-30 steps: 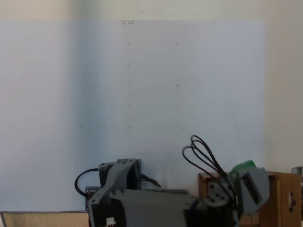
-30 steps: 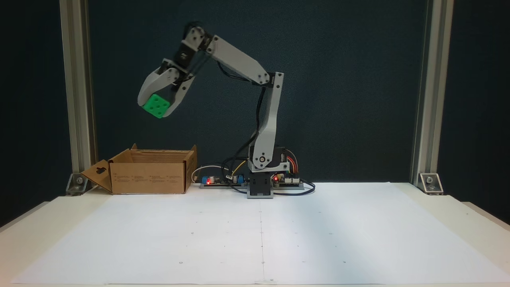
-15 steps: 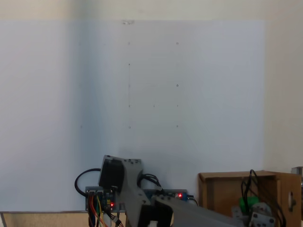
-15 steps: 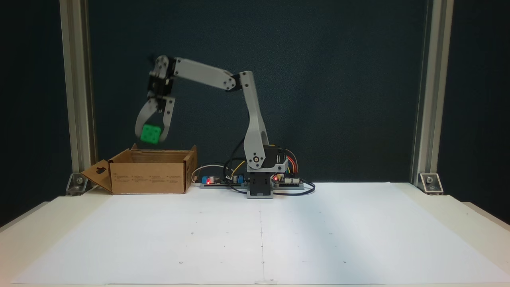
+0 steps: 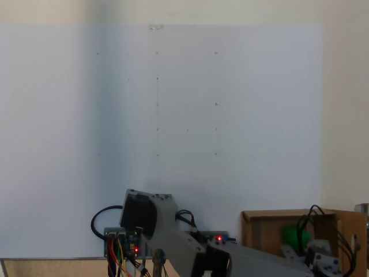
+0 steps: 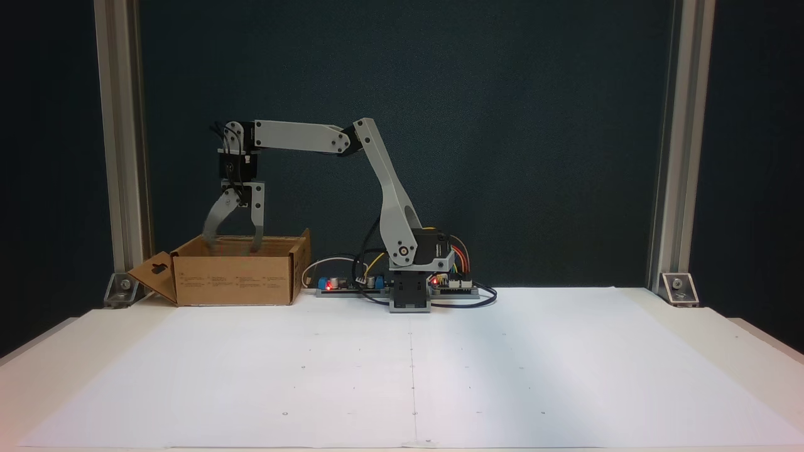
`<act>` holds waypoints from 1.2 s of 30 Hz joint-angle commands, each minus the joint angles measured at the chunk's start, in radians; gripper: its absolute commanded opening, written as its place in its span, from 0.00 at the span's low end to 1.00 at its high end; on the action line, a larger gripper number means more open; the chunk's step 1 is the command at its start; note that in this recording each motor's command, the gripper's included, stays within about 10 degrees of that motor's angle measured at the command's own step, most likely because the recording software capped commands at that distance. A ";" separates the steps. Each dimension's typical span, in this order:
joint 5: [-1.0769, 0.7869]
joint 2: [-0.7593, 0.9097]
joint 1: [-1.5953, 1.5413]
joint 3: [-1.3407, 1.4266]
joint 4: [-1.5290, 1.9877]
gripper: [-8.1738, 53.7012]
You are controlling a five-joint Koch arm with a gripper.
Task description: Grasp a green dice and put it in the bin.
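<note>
My grey two-fingered gripper (image 6: 231, 243) hangs straight down at the middle left of a fixed view, its tips dipped just below the rim of the brown cardboard bin with low walls and a side flap (image 6: 233, 279). There my jaws stand visibly apart, one finger angled out to the left and the other nearly vertical, with nothing held between them that I can see.

In a fixed view from above, at the lower right of the frame, the small bright green dice (image 5: 296, 236) shows inside the bin (image 5: 259, 231), just beside my gripper (image 5: 314, 254) and partly hidden by my wrist cables. I cannot tell whether the dice is resting on the floor of the bin or caught mid-fall.

I judge the carrying done and the release made or just being made. What is left is small: lift clear of the bin walls without snagging the cardboard and pull back.
</note>
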 commanded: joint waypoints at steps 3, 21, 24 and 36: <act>-0.064 0.014 0.014 -0.005 -0.025 0.86; 0.514 0.652 -0.788 -0.003 -0.218 0.83; 0.514 0.692 -1.006 -0.002 -0.221 0.83; 0.491 0.908 -1.865 0.480 -0.357 0.83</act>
